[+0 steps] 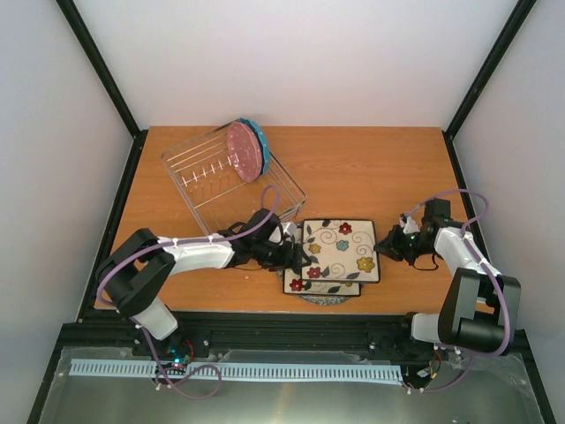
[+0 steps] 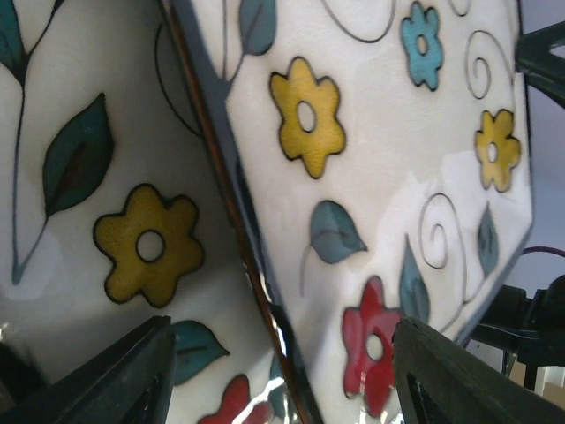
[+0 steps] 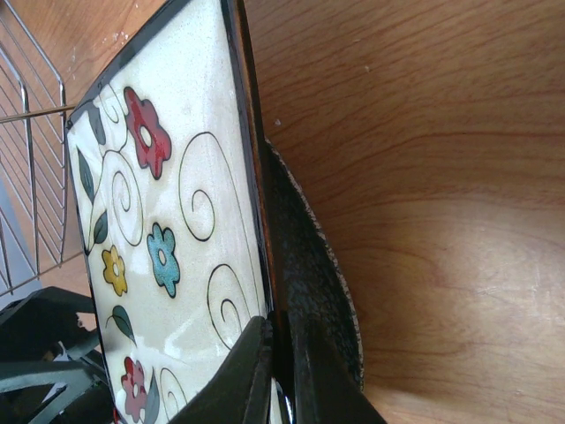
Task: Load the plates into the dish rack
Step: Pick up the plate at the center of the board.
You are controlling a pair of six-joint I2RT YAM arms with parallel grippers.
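A square cream plate with coloured flowers [image 1: 340, 250] lies on top of a second square plate [image 1: 322, 285] and a round grey speckled plate [image 1: 331, 299] at the table's front middle. My right gripper [image 1: 386, 245] is shut on the top plate's right rim; the right wrist view shows the gripper [image 3: 287, 371] pinching that rim, with the grey plate [image 3: 322, 265] just behind. My left gripper [image 1: 296, 254] is open at the top plate's left edge. Its fingers [image 2: 115, 380] straddle the dark rim [image 2: 265, 291] without touching. The blue plate [image 1: 249, 148] stands in the dish rack [image 1: 207, 181].
The silver wire rack sits at the back left of the wooden table [image 1: 397, 168], turned at an angle, its near corner close to my left wrist. Rack wires [image 3: 26, 132] show beyond the held plate. Dark frame posts border the table on both sides.
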